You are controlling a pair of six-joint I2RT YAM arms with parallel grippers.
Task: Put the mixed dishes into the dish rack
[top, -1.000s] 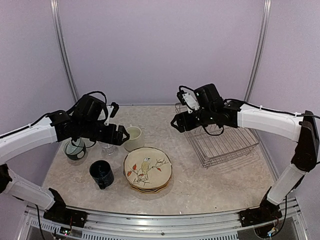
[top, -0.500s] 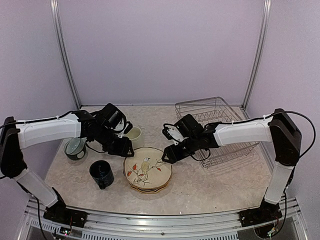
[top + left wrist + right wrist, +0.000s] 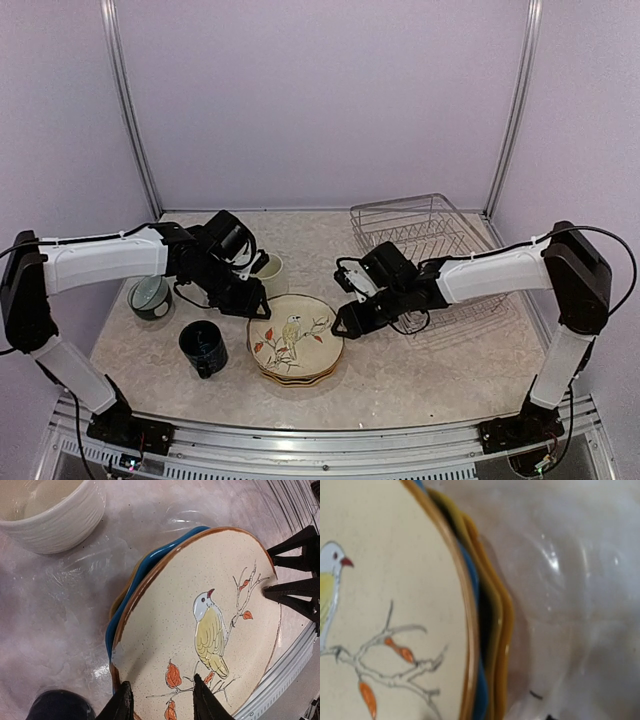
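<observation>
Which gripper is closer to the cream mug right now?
Left. The left gripper is at the far-left rim of the bird plate, beside the cream mug; the right gripper is at the plate's right edge, the whole plate between it and the mug.

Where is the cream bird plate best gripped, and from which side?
Pinch the cream bird plate at its brown rim, coming in low from the side, one finger over and one under. It lies flat atop the blue plate, so only the edge offers a hold.
</observation>
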